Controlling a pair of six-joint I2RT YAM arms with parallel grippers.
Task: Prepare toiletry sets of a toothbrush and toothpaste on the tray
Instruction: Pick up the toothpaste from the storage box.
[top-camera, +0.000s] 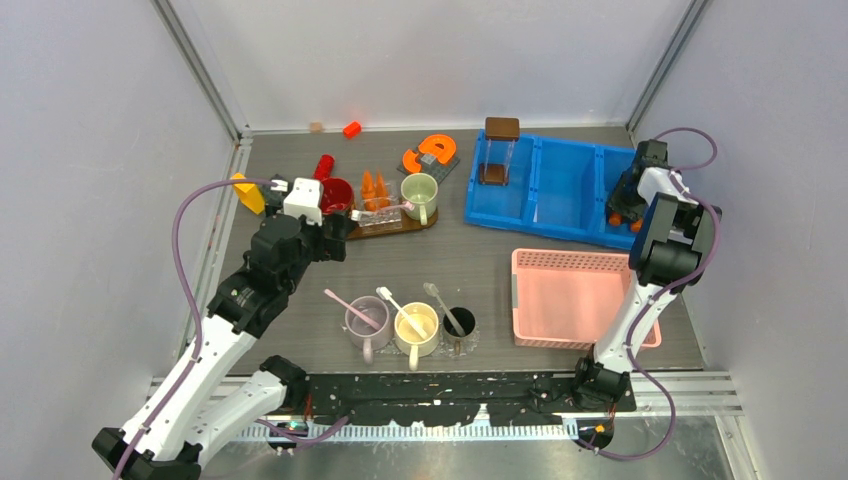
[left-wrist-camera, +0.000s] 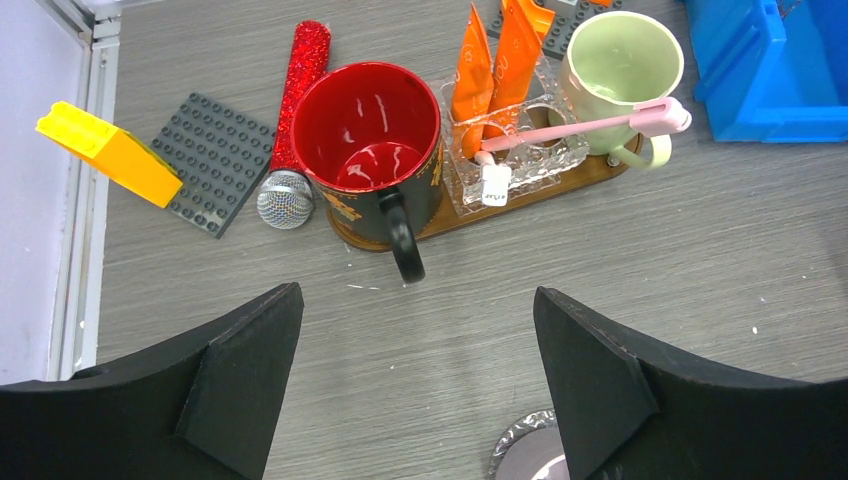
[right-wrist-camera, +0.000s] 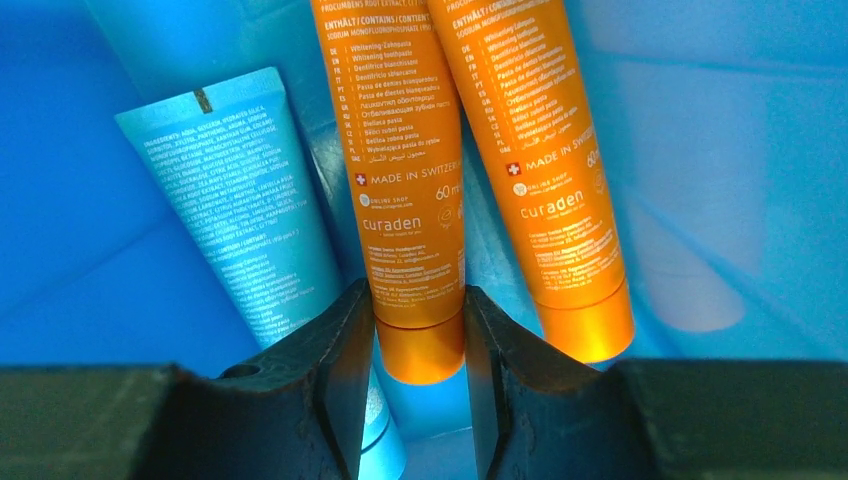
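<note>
While the left gripper (left-wrist-camera: 415, 300) hovers with jaws spread, the right gripper (right-wrist-camera: 415, 320) has its jaws pinching a toothpaste (right-wrist-camera: 410, 150) at its cap, tube running straight up-frame, in the bin (top-camera: 565, 190) at upper right.

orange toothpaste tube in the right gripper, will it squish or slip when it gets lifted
The orange toothpaste tube is probably soft-walled and may dent, though the right gripper pinches it near the likely stiffer cap end. Its glossy skin looks slippery, and it narrows toward the cap, so it could slide out of a light grip.
</note>
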